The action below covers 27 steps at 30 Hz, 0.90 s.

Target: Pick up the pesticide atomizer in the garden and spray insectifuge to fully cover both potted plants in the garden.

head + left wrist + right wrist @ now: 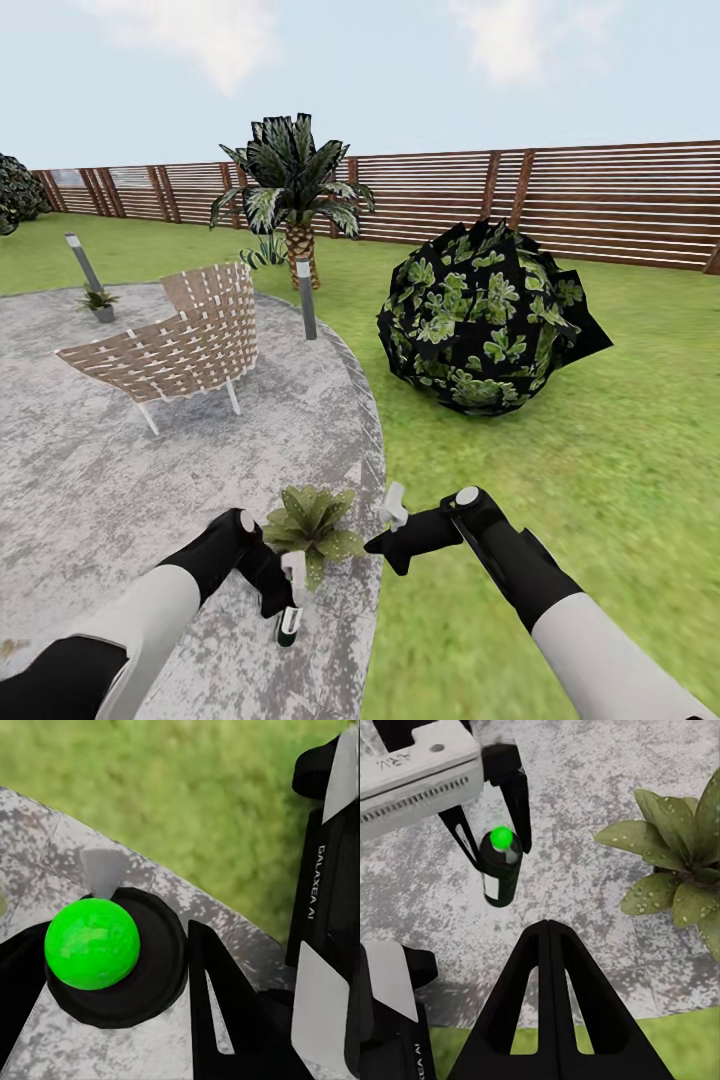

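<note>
The left gripper [495, 832] is closed on the pesticide atomizer [500, 870], beside a potted plant [312, 525]; the right gripper [549, 945] is closed, holding nothing.

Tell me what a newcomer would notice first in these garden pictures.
The left gripper holds the pesticide atomizer, its dot glowing green, beside a potted plant at the paved patio's edge. Beyond, a round dark bush sits on the lawn right of a woven lounge chair. The right gripper is shut, empty, near the plant.

Patio [80, 470]: rough mottled grey stone. Fence [600, 205]: brown wood slats. Chair [180, 345]: woven strips. Spray bottle [500, 866]: glossy dark plastic, green dot on top.
</note>
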### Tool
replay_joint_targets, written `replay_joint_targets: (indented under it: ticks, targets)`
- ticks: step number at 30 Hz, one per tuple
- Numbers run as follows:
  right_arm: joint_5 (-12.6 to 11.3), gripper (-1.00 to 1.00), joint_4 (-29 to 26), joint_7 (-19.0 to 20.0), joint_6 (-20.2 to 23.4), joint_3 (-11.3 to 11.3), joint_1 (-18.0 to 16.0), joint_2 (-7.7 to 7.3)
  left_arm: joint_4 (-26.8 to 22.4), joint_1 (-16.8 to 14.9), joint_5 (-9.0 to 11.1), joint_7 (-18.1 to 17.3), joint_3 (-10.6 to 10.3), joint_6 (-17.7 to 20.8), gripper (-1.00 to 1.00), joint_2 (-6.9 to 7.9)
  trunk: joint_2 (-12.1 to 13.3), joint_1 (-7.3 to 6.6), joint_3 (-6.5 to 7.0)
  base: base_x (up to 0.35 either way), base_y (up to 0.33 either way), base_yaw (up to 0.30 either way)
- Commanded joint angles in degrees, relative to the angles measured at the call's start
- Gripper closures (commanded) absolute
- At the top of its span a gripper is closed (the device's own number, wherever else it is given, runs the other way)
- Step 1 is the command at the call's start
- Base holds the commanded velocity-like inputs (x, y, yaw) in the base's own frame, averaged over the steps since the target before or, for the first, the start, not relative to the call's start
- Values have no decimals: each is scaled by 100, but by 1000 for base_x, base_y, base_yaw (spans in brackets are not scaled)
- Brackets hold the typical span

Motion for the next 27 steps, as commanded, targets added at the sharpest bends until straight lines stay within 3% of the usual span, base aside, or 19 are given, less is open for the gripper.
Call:
replay_joint_targets:
  ticks: [1,5,9,16,24,27]
  targets:
    - [14,100,-11,18,47,6,-3,-3,-9,-2,-13,-21,-12,47,100,-49,-3,0,-5,0,0,0]
    - [14,100,-11,15,47,7,-3,-2,-193,-2,-13,-26,-12,40,100,-250,-3,0,-5,0,0,0]
    - [20,100,-11,11,47,6,-4,-3,-282,-2,-5,-29,-12,32,100,-310,-3,0,-5,0,0,0]
    - [23,100,-11,10,47,4,-5,-9,-302,-2,-4,-38,-12,13,100,-562,-3,0,-5,0,0,0]
    - [23,100,-11,10,47,-2,-3,-20,-343,-2,5,-40,-12,4,100,-689,-3,0,-5,0,0,0]
    - [23,100,-6,10,47,-4,-3,-20,-623,-2,5,-284,-12,9,100,-708,-3,0,-5,0,0,0]
